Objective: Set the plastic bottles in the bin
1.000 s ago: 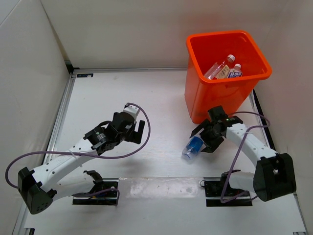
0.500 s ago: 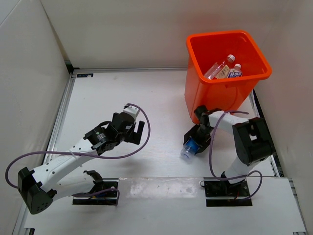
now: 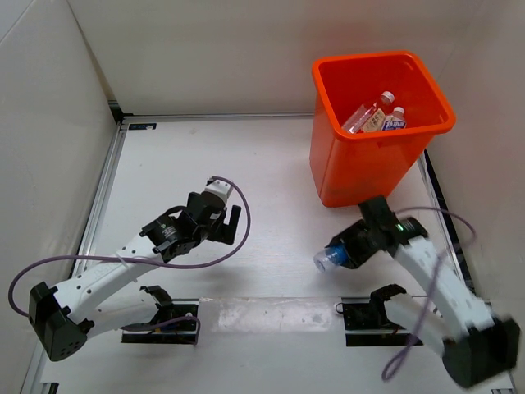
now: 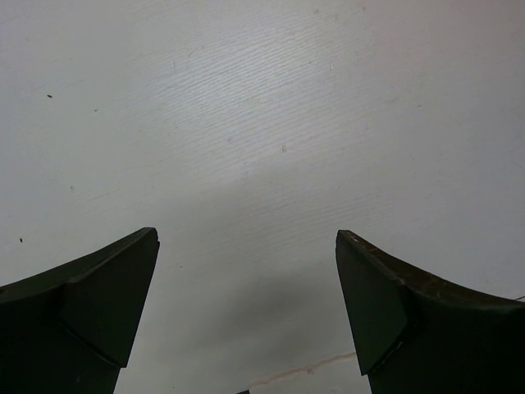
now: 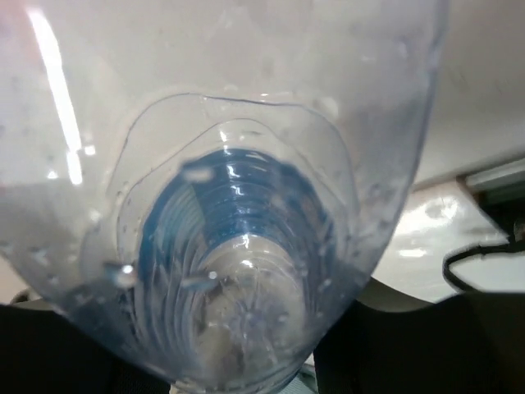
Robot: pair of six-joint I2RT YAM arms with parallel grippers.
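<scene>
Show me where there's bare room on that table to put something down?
The widest bare patch of table lies at the far left, bordered by the walls, the bin and the left hand. A smaller gap sits between the two hands. It's crowded on the right, where the right hand grips a bottle just before the bin.

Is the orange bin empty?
No, bottles lie inside the bin.

A robot lab cell: white panels [image 3: 205,57] box in a white table [image 3: 164,164] with robot arms [image 3: 123,267] bolted on
</scene>
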